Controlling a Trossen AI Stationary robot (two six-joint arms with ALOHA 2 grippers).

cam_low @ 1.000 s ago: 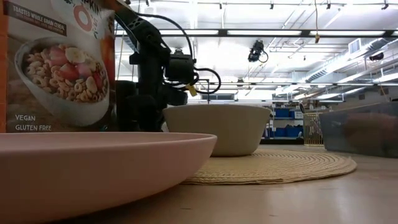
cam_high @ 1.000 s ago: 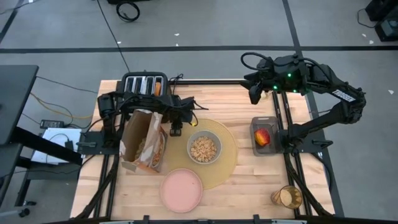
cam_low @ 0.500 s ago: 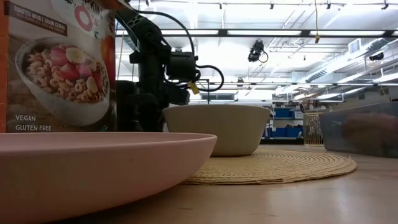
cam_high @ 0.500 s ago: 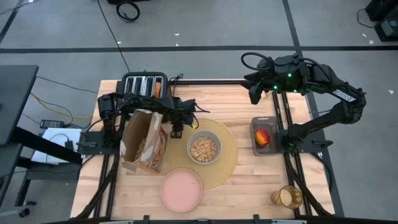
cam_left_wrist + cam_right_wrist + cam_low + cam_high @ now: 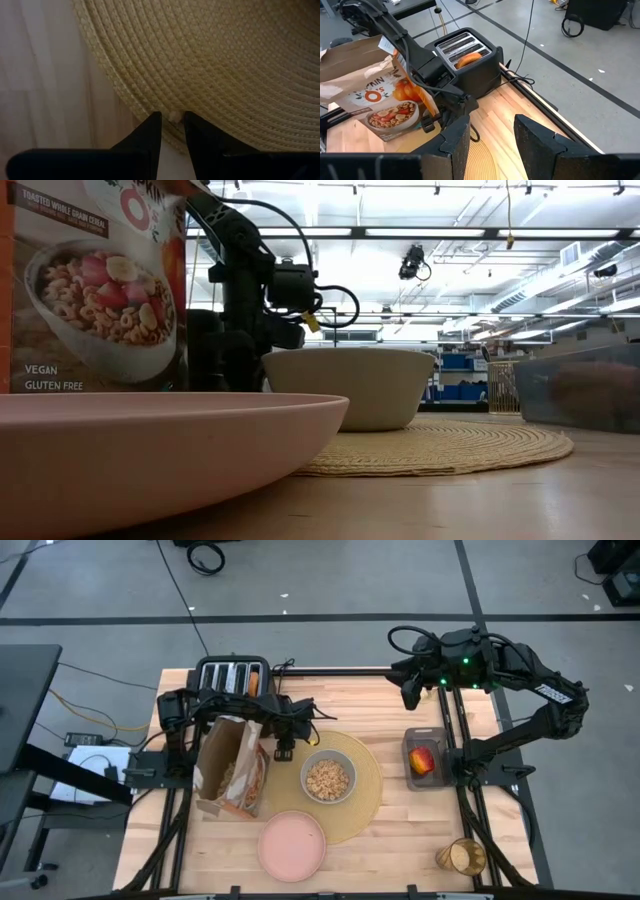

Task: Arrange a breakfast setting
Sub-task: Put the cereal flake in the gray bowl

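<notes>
Almost nothing has changed over the last second; both arms hold their poses. Left gripper (image 5: 284, 751) points down at the edge of the tan placemat (image 5: 369, 802), fingers (image 5: 150, 132) narrow with a small pale crumb between the tips. Right gripper (image 5: 409, 693) hangs above the table's far side, jaws partly apart, empty. Grey-green bowl (image 5: 328, 777) full of cereal sits on the placemat; pink plate (image 5: 291, 845) touches its near edge. Red apple (image 5: 423, 760) in a clear container, amber tumbler (image 5: 461, 857) near corner, toast round (image 5: 468, 60) in the toaster (image 5: 232, 675).

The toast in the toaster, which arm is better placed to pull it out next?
Probably the left. Its gripper hangs at the placemat's edge, just in front of the toaster. The right gripper hovers across the table, farther from the toast.
</notes>
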